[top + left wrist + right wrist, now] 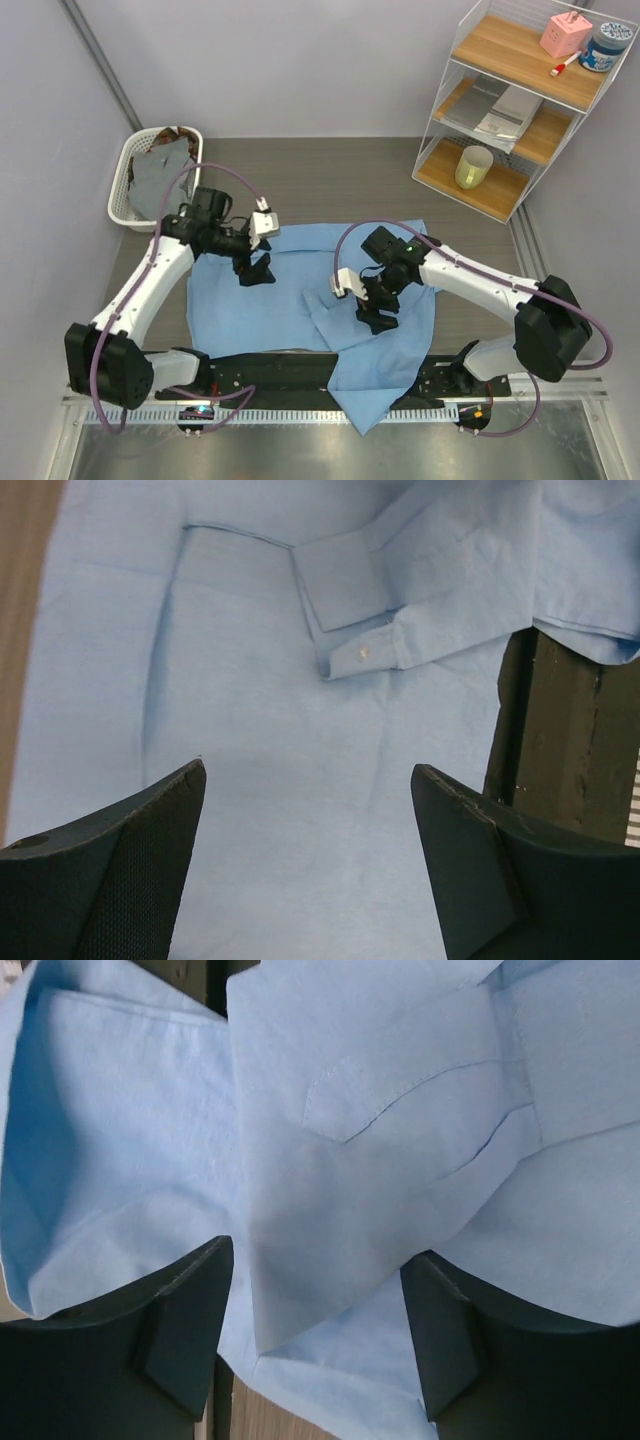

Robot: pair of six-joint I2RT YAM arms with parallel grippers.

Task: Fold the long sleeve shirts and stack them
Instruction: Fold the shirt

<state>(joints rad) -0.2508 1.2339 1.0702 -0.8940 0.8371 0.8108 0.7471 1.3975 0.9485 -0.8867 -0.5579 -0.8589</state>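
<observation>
A light blue long sleeve shirt (pixel 290 295) lies spread across the table, one part hanging over the near edge. My left gripper (pixel 256 266) hovers above its left half, open, with flat cloth (pixel 300 730) below the fingers and a buttoned cuff (pixel 360 652) just beyond. My right gripper (pixel 376 310) stands open over a folded flap (pixel 340 1180), whose corner lies between the fingers, apart from both. More shirts, grey (pixel 160 172) and brown (pixel 176 133), lie in the basket.
A white basket (pixel 122 195) sits at the back left. At the back right stands a wire shelf (pixel 520 100) holding a cup, papers and small items. The black base rail (pixel 300 372) runs along the near edge, partly under the cloth.
</observation>
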